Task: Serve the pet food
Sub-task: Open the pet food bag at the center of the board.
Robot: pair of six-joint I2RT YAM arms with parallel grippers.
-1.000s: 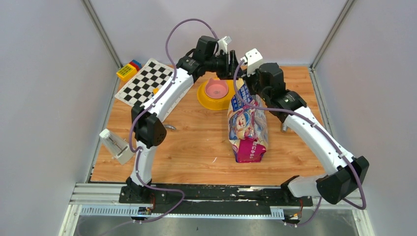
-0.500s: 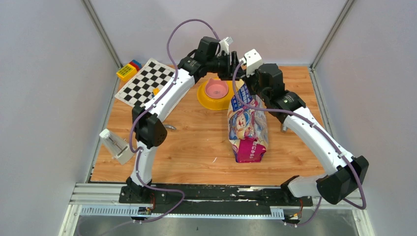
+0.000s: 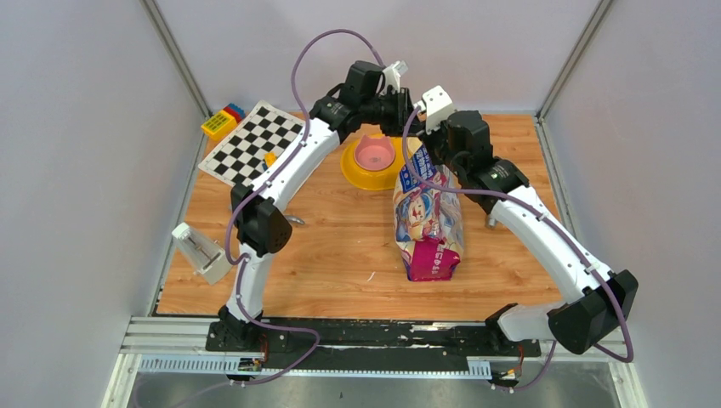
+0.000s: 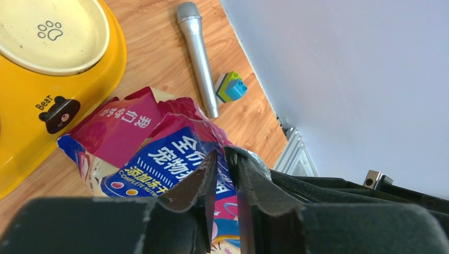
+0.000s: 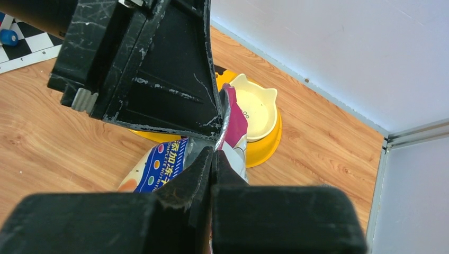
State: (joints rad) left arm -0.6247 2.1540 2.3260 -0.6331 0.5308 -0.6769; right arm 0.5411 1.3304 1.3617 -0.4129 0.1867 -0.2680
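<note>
The pet food itself is hidden inside its glossy blue-and-pink bag (image 3: 428,212), which stands on the wooden table with its torn top toward the yellow feeder (image 3: 361,174). My left gripper (image 4: 222,153) reaches over the feeder; its jaws are pinched around one wall of the bag's mouth (image 4: 153,153), and silver lining shows beside one finger. My right gripper (image 5: 213,151) is shut on the opposite edge of the bag's top (image 5: 164,164). Both grippers meet tip to tip above the bag's opening, left gripper (image 3: 406,127) facing right gripper (image 3: 425,151). The feeder's bowls (image 5: 257,106) look empty.
A silver microphone (image 4: 198,58) and a small block (image 4: 231,86) lie right of the bag. A checkerboard (image 3: 251,140) and coloured blocks (image 3: 223,119) sit at the back left. A pale scoop (image 3: 200,251) rests at the left edge. Walls close three sides.
My left gripper has shifted slightly toward the bag's top and its jaws have closed in on the bag's edge. The right arm and the bag have stayed put.
</note>
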